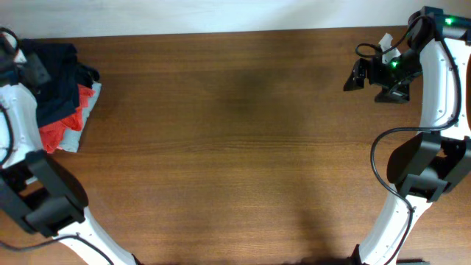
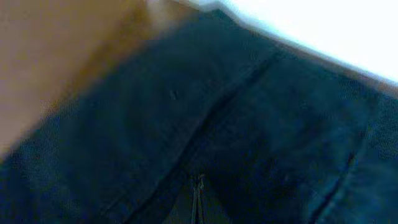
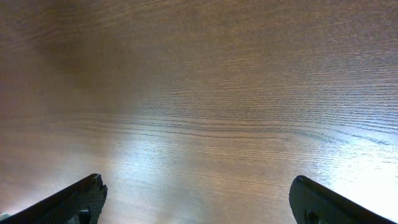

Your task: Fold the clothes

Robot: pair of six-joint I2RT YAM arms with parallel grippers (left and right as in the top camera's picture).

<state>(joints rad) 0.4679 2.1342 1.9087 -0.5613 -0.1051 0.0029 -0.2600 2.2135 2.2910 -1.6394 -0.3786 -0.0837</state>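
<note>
The clothes, a dark navy garment (image 1: 60, 82), lie on top of a pile at the table's far left edge. In the left wrist view the navy fabric (image 2: 249, 124) fills the frame, with seams and creases running toward the fingertips. My left gripper (image 1: 34, 71) is raised over the pile; its fingers (image 2: 199, 182) are pressed together on the navy fabric. My right gripper (image 1: 356, 76) hovers over bare table at the far right back. Its fingers (image 3: 199, 199) are wide apart and empty.
A red garment (image 1: 54, 133) and a light grey garment (image 1: 82, 110) lie under the navy one. The wooden table (image 1: 235, 147) stretches between the arms. Its far edge meets a white wall (image 1: 221, 15). The right arm's cable (image 1: 383, 147) loops over the table.
</note>
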